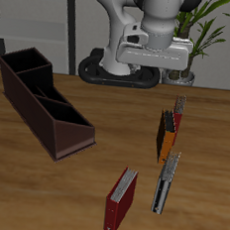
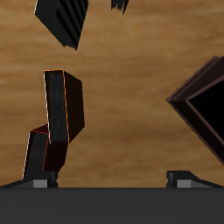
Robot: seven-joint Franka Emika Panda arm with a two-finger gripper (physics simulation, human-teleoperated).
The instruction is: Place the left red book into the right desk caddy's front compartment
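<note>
Exterior view: your fingers [image 1: 152,63] hang high over the counter's [image 1: 107,111] back edge.
Fingers' state: spread wide, nothing between them.
Left red book [image 1: 177,117]: upright, against the orange book [image 1: 166,137], at its 1 o'clock.
Right desk caddy [image 1: 40,105]: well apart, at 9 o'clock from both books.

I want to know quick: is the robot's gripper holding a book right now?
Gripper: open, holding nothing, above the table.

table: wood-grain top [image 1: 69,197] | back: grey shelving [image 1: 41,20] | corner: potted plant [image 1: 206,36]
</note>
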